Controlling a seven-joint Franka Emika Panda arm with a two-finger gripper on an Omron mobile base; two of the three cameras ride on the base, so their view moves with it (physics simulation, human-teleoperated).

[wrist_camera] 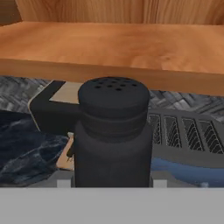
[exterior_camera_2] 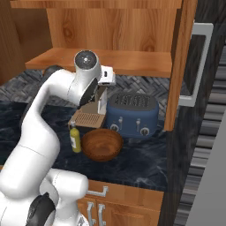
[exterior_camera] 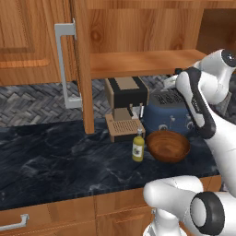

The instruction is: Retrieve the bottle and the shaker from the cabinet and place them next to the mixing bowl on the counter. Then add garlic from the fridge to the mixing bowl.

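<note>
Two cabinet doors hang open over the dark marble tabletop [exterior_camera: 55,161], one [exterior_camera: 80,64] with a grey bar handle [exterior_camera: 64,64] at the left, the other [exterior_camera_2: 181,66] at the right. Between them the bare wooden shelf [exterior_camera: 138,62] of the cabinet runs across, with a herringbone tile backsplash [exterior_camera: 32,103] below it.

Going rightward along the tabletop, a brown and black coffee machine [exterior_camera: 125,106] stands against the wall under the shelf. Just in front of its drip tray is the bottle [exterior_camera: 138,145], small, yellow, labelled and upright, set just left of the bowl [exterior_camera: 168,145]. That wooden bowl sits near the front edge, and I cannot tell whether bottle and bowl touch. Behind the bowl is a blue toaster [exterior_camera: 168,113] with knobs on its near face.

Above the toaster and in front of the shelf's edge, the white arm bends over and carries the end effector [exterior_camera_2: 106,77]. From the hand view the end effector is clamped on the shaker [wrist_camera: 113,131], a dark cylinder with a perforated domed cap, held upright in the air. Behind the shaker in that view lie the shelf edge, the coffee machine top at left and the toaster slots at right.
</note>
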